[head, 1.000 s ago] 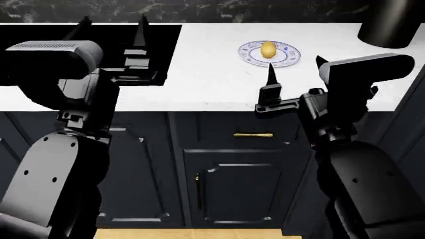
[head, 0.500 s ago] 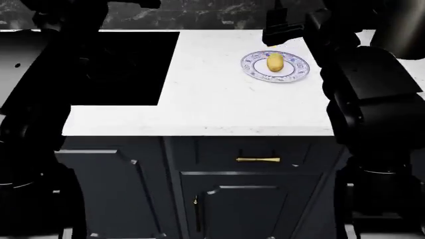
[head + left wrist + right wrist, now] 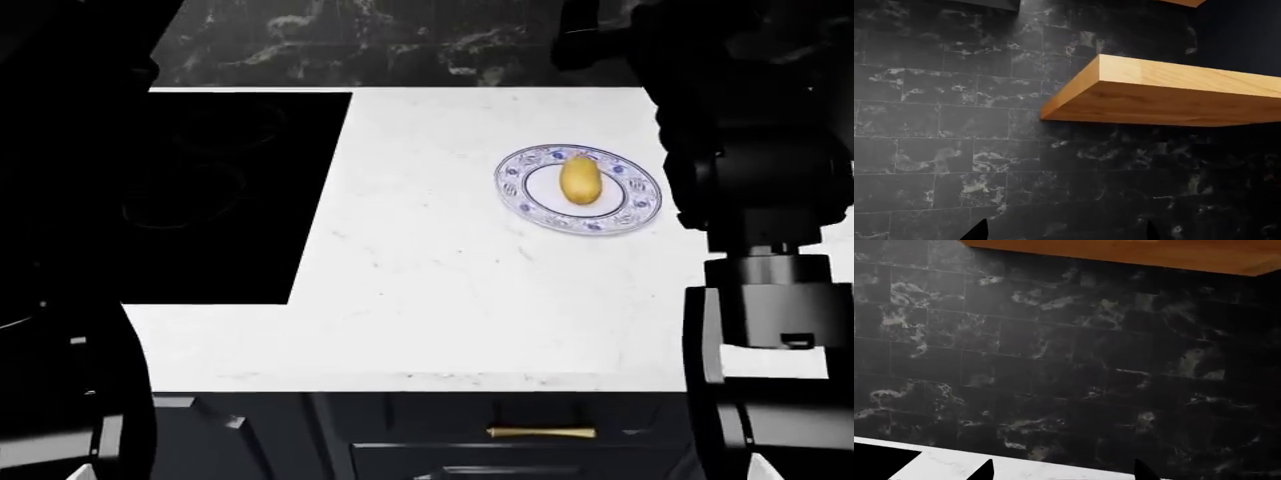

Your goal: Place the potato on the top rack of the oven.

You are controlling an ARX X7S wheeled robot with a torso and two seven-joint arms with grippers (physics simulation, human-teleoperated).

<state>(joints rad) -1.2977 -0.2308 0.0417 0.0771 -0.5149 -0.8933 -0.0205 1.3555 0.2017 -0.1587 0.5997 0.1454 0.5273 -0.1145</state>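
- The surface (image 3: 427, 300) is white, with the black cooktop (image 3: 200, 190) filling its 9 o'clock side in our head view; no oven shows in any view, so we judge the task barely begun.
- Our right arm (image 3: 747, 150) rises along the 3 o'clock edge, close beside the plate (image 3: 638, 216). A careless descent could clip the rim and slide or tip the plate.
- Both wrist cameras face the dark tiled wall and a wooden shelf (image 3: 1174, 92), not the surface, so a reach now would go unguided up close.
- Left gripper (image 3: 1064, 232): only two finger tips show, set apart with nothing between them. Right gripper (image 3: 1062, 471): the same, spread and empty.
- The potato (image 3: 579, 179) lies at the plate's centre, toward 1 o'clock of the surface. Its long axis runs 12 to 6, with no end clearly distinct.
- Smooth and rounded, it could roll sideways or squirt out if we close along that long axis; across the narrow width seems safer.
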